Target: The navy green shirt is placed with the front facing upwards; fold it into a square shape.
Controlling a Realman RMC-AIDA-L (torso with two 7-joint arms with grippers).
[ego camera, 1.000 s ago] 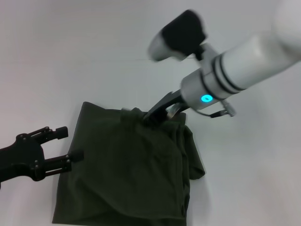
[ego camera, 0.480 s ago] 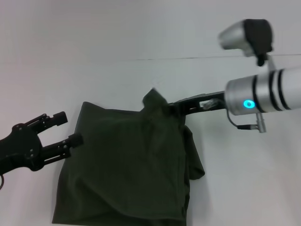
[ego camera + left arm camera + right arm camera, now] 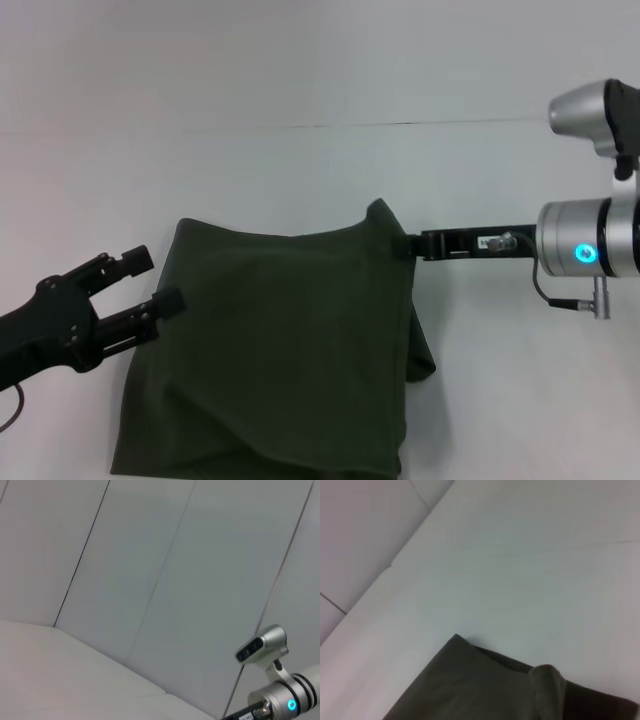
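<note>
Soft matt cloth shirt [image 3: 280,340], smooth matt white table [image 3: 200,170], matt black left claw [image 3: 150,282], brushed-metal right wrist [image 3: 585,250]

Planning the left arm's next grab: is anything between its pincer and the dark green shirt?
Nothing visible: the open left pincer hovers at the dark olive-green cotton shirt's left edge, over bare white table.

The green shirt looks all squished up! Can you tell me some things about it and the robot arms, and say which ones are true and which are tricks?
1. The navy green shirt lies folded on the white table. True.
2. The right gripper is at the shirt's far right corner. True.
3. The left gripper is shut on the shirt. False: it is open beside the left edge.
4. The shirt's lettering is showing. False: only plain green cloth shows.
</note>
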